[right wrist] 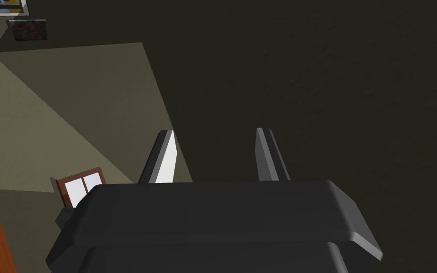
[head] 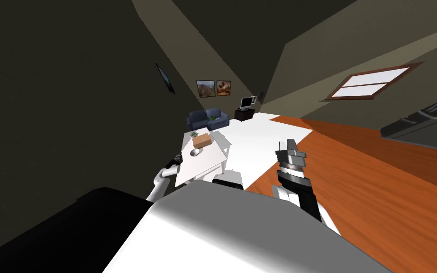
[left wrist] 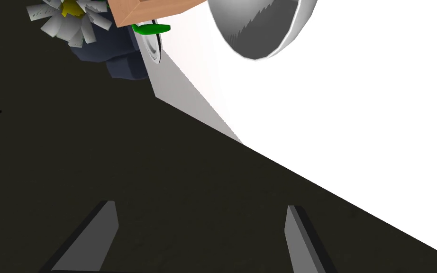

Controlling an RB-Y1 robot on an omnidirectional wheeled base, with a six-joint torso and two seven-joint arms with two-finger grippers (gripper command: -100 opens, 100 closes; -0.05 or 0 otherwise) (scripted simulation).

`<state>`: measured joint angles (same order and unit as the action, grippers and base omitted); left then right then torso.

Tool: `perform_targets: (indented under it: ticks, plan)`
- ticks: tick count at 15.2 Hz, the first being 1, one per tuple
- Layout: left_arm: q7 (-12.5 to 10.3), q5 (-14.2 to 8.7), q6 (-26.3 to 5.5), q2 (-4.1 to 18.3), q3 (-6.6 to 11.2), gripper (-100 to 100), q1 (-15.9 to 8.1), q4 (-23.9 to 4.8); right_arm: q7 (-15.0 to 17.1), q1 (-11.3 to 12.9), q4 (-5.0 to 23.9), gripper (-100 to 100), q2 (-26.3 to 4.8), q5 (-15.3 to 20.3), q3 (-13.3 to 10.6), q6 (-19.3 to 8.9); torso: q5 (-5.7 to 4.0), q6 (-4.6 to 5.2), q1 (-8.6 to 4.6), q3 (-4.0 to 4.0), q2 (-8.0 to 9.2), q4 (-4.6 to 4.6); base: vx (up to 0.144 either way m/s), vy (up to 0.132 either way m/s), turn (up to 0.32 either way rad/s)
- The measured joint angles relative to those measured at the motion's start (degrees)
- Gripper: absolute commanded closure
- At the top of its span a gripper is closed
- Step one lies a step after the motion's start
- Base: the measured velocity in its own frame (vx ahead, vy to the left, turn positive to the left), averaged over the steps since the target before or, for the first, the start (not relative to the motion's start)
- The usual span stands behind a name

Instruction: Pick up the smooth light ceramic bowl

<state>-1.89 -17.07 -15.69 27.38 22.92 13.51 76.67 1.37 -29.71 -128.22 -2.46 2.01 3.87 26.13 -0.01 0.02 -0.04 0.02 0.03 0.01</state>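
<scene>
A smooth light grey bowl [head: 195,152] sits on the white table [head: 208,163], just in front of a tan box [head: 202,140]. In the left wrist view the bowl [left wrist: 260,26] lies well ahead of my left gripper [left wrist: 203,227], whose fingers stand wide apart with nothing between them. In the head view the left gripper [head: 177,159] hovers at the table's left edge, a short way from the bowl. My right gripper [head: 290,146] is raised over the floor to the right of the table, its fingers [right wrist: 165,156] apart and empty.
A small plant [head: 194,134] stands by the tan box [left wrist: 151,9]. A dark wall runs close along the table's left side. A blue sofa [head: 207,118] and a monitor on a dark stand [head: 247,103] sit beyond the table. Orange wood floor [head: 378,175] spreads to the right.
</scene>
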Motion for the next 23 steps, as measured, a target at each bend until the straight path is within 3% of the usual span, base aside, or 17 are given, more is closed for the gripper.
perform_targets:
  ticks: [3, 15, 17, 23]
  plan:
    - [0.3, -2.1, -2.3, 1.6, 1.76, -100, -1.5, -5.0, 0.0, 0.0, 0.0, 0, 0.0, 0.0, 0.0, 0.0, 0.01, 0.02, -0.02, -0.03, -0.05, -0.01, 0.017, -0.026, -0.242]
    - [1.9, -8.1, -13.1, 4.4, 9.19, -100, -4.9, -18.9, 0.0, 0.0, 0.0, 0, 0.0, 0.0, 0.0, 0.0, 0.01, 0.0, 0.03, -0.04, -0.07, -0.01, 0.021, -0.016, -0.219]
    - [1.5, -7.6, -15.2, 4.0, 10.54, -100, -5.6, -19.9, 0.0, 0.0, 0.0, 0, 0.0, 0.0, 0.0, 0.0, 0.01, 0.01, 0.03, -0.04, -0.07, -0.01, 0.024, -0.006, -0.197]
    - [2.1, -10.1, -19.3, 4.8, 13.43, -100, -6.9, -25.5, 0.0, 0.0, 0.0, 0, 0.0, 0.0, 0.0, 0.0, 0.01, -0.01, 0.04, -0.03, -0.06, -0.01, 0.023, -0.004, -0.171]
